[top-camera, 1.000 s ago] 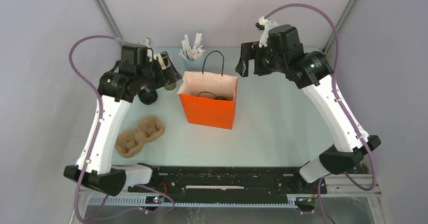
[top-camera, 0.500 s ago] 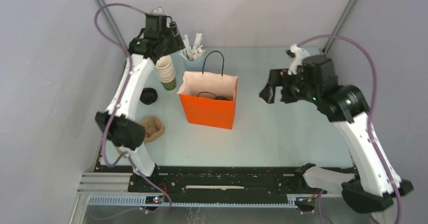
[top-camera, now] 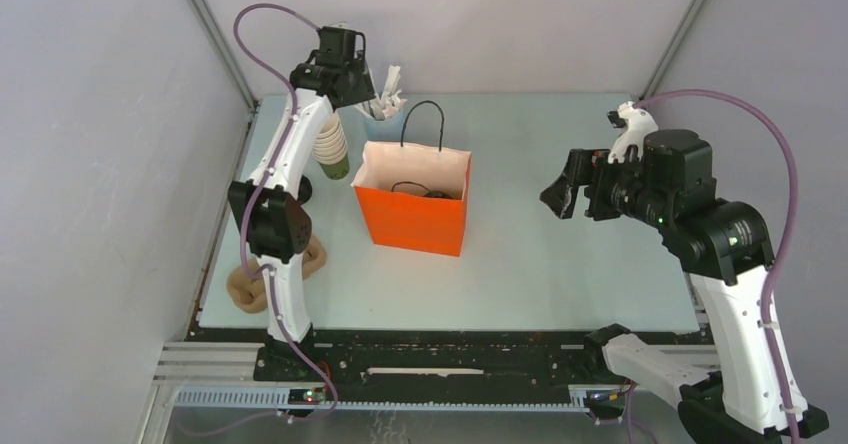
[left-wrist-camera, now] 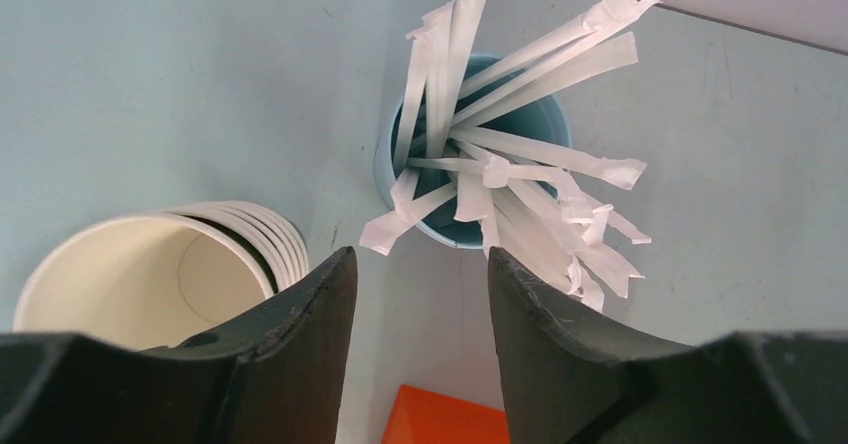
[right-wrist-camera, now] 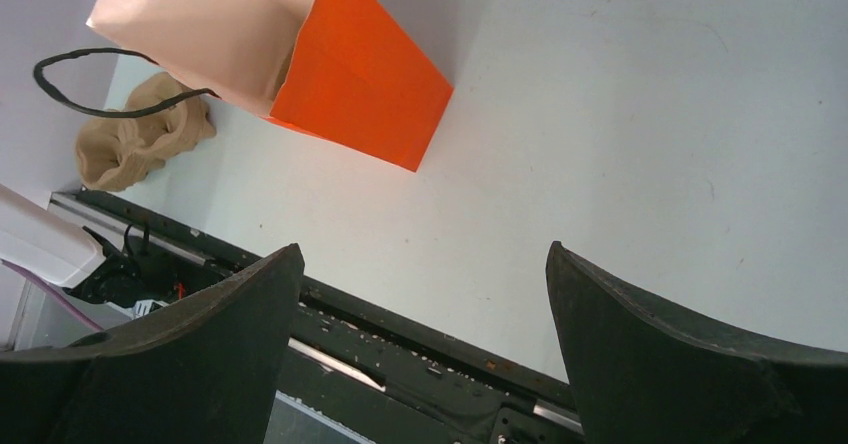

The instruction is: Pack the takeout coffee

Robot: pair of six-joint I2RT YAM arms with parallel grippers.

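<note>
At the far-left corner: the left gripper [left-wrist-camera: 420, 264] is held above the light blue cup [left-wrist-camera: 548, 124] of wrapped white sticks [left-wrist-camera: 468, 34], with the stack of paper cups [left-wrist-camera: 120, 274] just beside it.
Left pincer: the fingers are seen partly spread, with nothing between them; table surface and a corner of the orange bag show through the gap.
Right side: the right gripper [right-wrist-camera: 425, 254] is held above the table [top-camera: 560, 274], well apart from every item, and is judged to be parked out of the way.
Right pincer: spread wide, nothing carried.
Bag: the orange paper bag [top-camera: 412, 214] is stood upright at mid-table with its mouth open, so that it can be loaded from above; a dark handle loop and a dark rounded object are made out inside.
Location of the takeout coffee: a green cup can be seen at the foot of the paper-cup stack in the top view. A dark rounded edge, taken to be the black lid [top-camera: 303, 188], is glimpsed past the left arm, near the foot of the stack.
Carrier: the pulp cup carrier [right-wrist-camera: 140, 129] is laid at the near left, partly hidden by the left arm.
Stage: packing is judged not yet begun.
Concern: the left pincer is set over the sticks, not over the coffee.
</note>
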